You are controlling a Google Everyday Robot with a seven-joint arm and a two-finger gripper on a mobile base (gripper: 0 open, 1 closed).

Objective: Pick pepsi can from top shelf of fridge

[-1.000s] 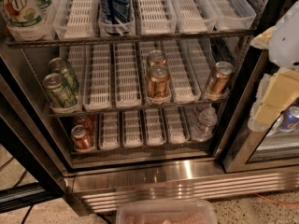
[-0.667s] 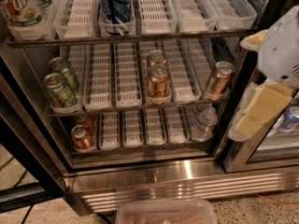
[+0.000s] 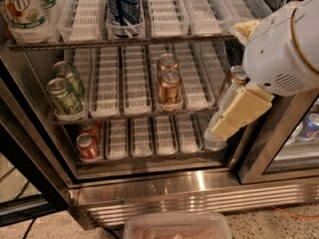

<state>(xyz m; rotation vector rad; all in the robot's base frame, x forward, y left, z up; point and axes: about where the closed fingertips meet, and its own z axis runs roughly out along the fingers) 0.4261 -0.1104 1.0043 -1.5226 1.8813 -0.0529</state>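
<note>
You see the slim dark-blue pepsi can (image 3: 123, 5) with its red, white and blue round mark on the top shelf (image 3: 149, 41), a grey metal-edged rack in the big steel fridge (image 3: 199, 193). It sits at the front of a clear plastic lane. One lane lies between it and the green-and-white 7UP bottle (image 3: 24, 9) on the left. The can stands straight up, with its long way running up and down. Its top is cut off by the picture's edge. Three copper-brown cans (image 3: 169, 86) stand on the rack below.

Your white and cream-yellow gripper (image 3: 238, 114) hangs at the right by the dark door frame. It is lower than the can and well apart from it. It is spread open.
</note>
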